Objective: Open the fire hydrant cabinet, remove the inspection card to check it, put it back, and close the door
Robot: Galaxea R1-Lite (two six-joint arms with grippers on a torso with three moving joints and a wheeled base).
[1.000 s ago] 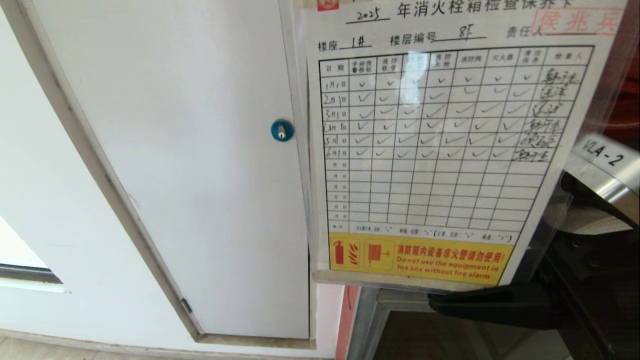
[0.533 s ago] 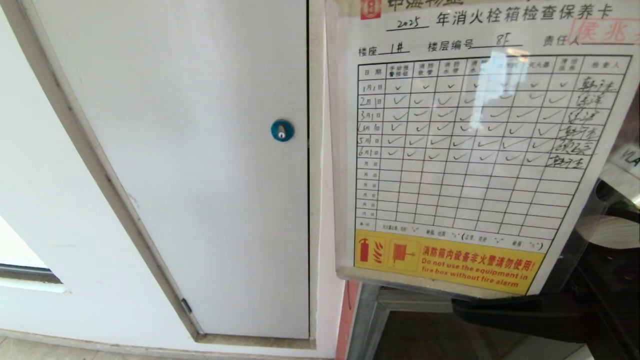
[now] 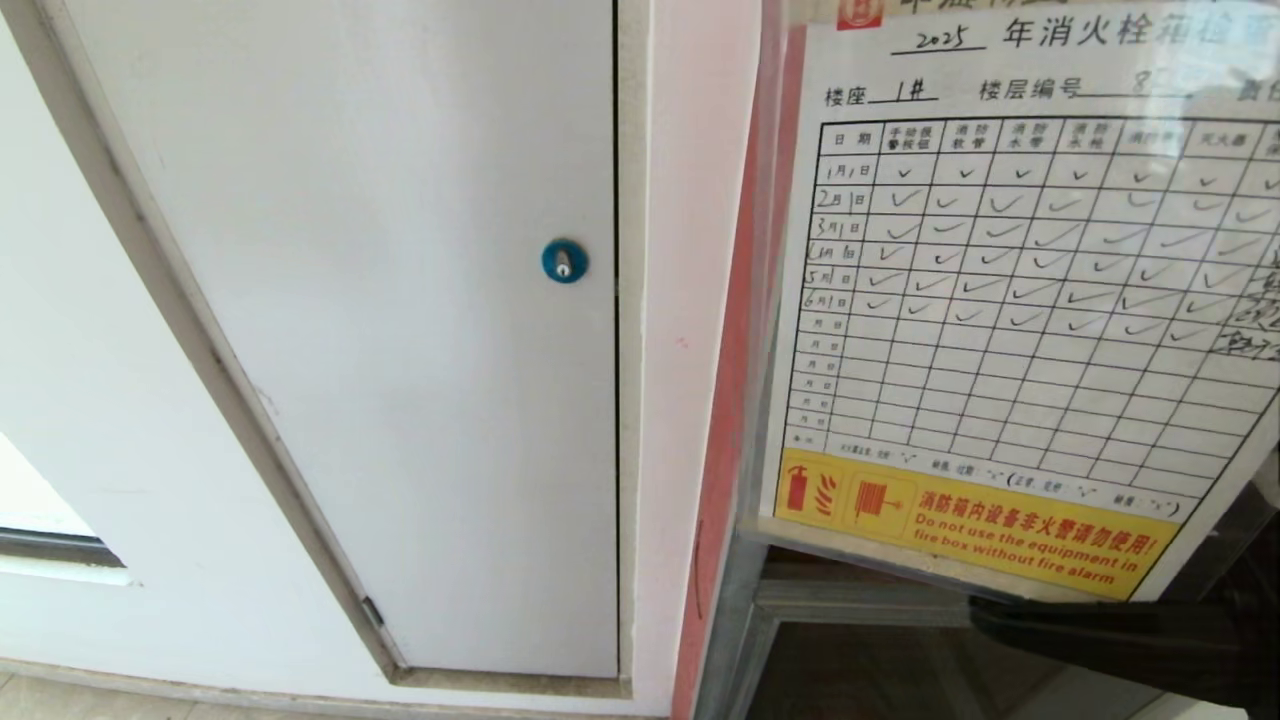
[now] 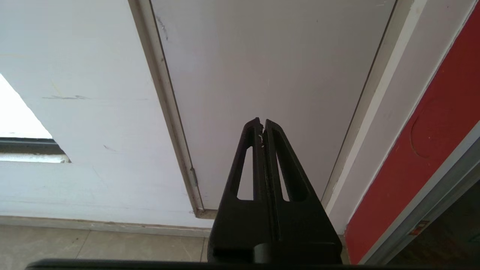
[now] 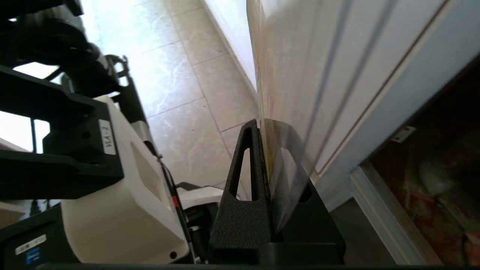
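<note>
Card up in front of the open cabinet, pinched from below.

The inspection card (image 3: 1010, 310) hangs upright before the fire hydrant cabinet (image 3: 730, 420), its bottom edge clamped in the right gripper (image 5: 267, 150). Open floor (image 5: 187, 112) lies behind; the white panel (image 3: 380, 330) with its blue lock (image 3: 564, 261) stands alongside. The left gripper (image 4: 262, 125), pressed together, faces that panel.

1. The white panel (image 3: 380, 330) stands left of the fire hydrant cabinet (image 3: 725, 420), a strip of wall between them.
2. A round lock (image 3: 564, 261) sits on that panel, near its edge toward the cabinet.
3. The inspection card (image 3: 1010, 330) hangs in front of the cabinet's opening, overlapping the cabinet's left frame.
4. The right gripper (image 5: 267, 129) is below the card, clamped on its lower edge.
5. The left gripper (image 4: 263, 123), jaws together, points at the panel's lower part, left of the cabinet.
</note>
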